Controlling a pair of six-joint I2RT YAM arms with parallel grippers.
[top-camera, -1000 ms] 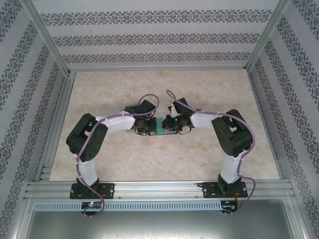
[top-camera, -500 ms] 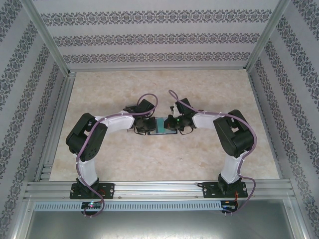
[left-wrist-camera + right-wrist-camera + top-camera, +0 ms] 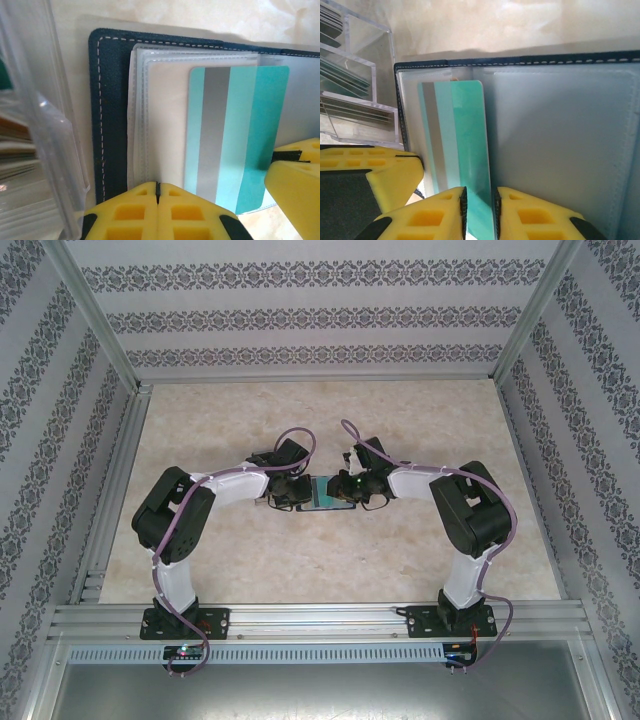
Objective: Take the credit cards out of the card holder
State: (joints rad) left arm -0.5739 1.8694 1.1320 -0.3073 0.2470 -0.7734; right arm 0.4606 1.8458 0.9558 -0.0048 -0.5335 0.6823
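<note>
left gripper (image 3: 157,200): closed, at dark navy stitched card holder (image 3: 112,100) | right gripper (image 3: 480,215): slightly parted over teal silver-striped card (image 3: 235,140)

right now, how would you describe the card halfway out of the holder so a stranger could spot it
In the middle of the table lies an open navy card holder with white stitching and clear sleeves. The teal card pokes partway out of one sleeve. A broad silver-grey stripe runs down it, and it lies apart from the cards stacked in the clear box alongside.
</note>
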